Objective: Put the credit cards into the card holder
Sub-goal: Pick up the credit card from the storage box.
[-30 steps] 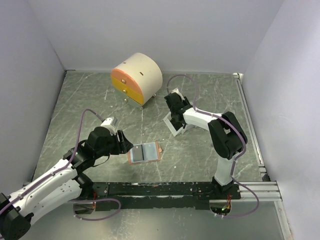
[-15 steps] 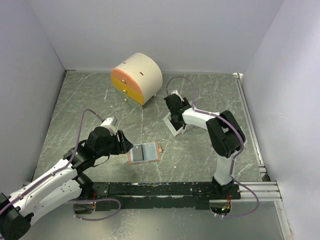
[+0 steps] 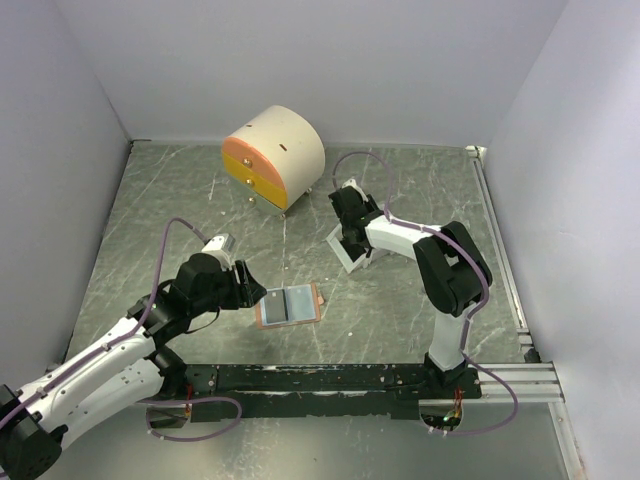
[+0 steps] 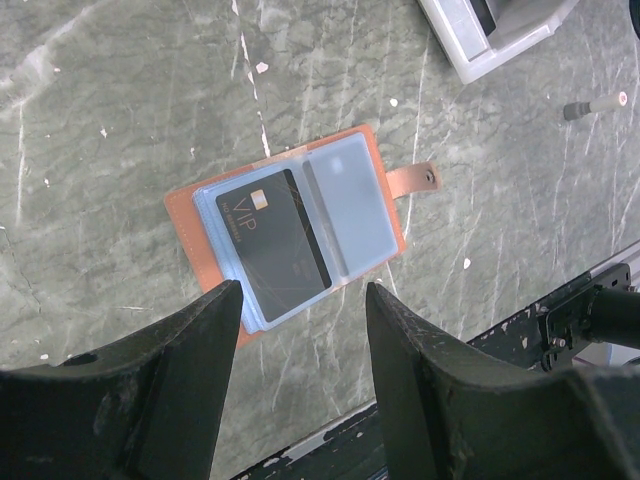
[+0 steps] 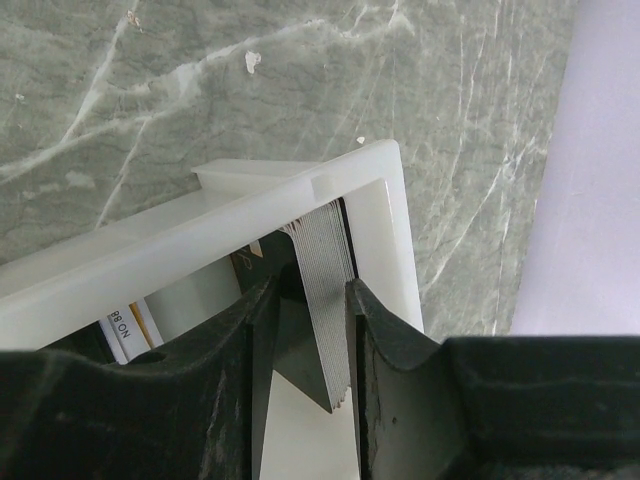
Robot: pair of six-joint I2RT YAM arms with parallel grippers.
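Salmon card holder (image 4: 350, 215): we see it lying open on the marble table (image 4: 120, 120), below the left wrist camera.
Black card (image 4: 275, 238): sits in the holder's left clear pocket.
Left gripper (image 4: 302, 292): fingers spread apart, hovering over the holder's near edge, holding nothing.
Right gripper (image 5: 312, 290): down in the white tray (image 5: 380, 220), its fingers on either side of a stack of credit cards (image 5: 322, 250); we cannot tell whether they pinch it.
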